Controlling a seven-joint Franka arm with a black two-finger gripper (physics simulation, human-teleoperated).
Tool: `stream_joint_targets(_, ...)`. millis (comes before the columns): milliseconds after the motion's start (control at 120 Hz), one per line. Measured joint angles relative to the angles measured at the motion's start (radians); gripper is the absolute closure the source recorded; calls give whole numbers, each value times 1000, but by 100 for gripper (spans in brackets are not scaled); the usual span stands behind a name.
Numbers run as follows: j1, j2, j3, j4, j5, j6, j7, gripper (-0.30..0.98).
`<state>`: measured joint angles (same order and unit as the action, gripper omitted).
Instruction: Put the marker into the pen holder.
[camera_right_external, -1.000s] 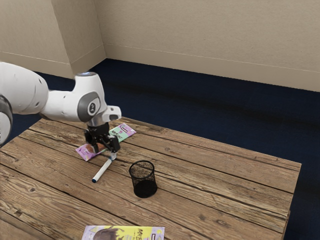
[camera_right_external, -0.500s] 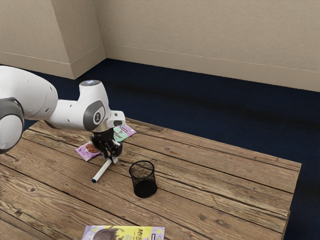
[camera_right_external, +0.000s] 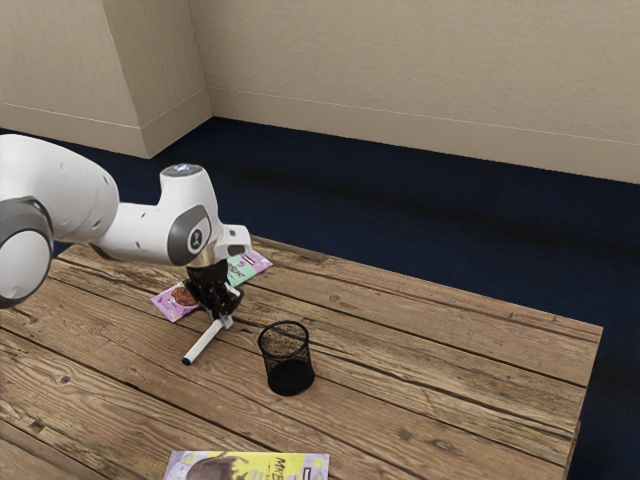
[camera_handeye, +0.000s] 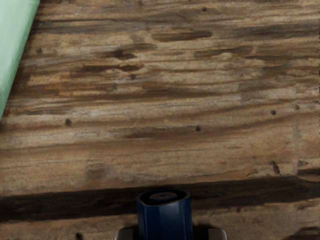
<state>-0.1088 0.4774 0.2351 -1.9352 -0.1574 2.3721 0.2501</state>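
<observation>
Exterior view, gripper (camera_right_external: 226, 319) clamped on marker (camera_right_external: 203, 343) nr one end, rest poking out below.

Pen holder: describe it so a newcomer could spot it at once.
On the wooden table, to the exterior view's right of the white marker, stands the pen holder. It is an upright, open black mesh cup, unlike the flat, colorful packets.

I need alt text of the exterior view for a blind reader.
The robot's fingers grip a white marker at a wooden table near a black mesh pen holder. A pink-green packet lies behind the fingers, a yellow one at the lower edge.
</observation>
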Motion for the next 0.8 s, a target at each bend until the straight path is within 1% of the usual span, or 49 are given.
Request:
stream_joint_targets(83, 0, -12, 0, -1, 3, 1, -6, 74)
stream_joint_targets(175, -2, -34, 0, -1, 8, 1, -15, 76)
stream_joint_targets(258, -20, -99, 0, -1, 15, 0, -25, 77)
stream_joint_targets(367, -85, -219, 0, -4, 24, -2, -41, 78)
stream_joint_targets(492, -184, -336, -3, -12, 26, -4, -57, 79)
stream_joint_targets(592, -247, -393, -3, -27, -8, -19, -69, 78)
stream_joint_targets(633, -263, -407, -3, -41, -37, -31, -74, 78)
stream_joint_targets(717, -278, -427, -3, -82, -101, -50, -82, 78)
stream_joint_targets(800, -279, -429, -4, -114, -148, -61, -89, 77)
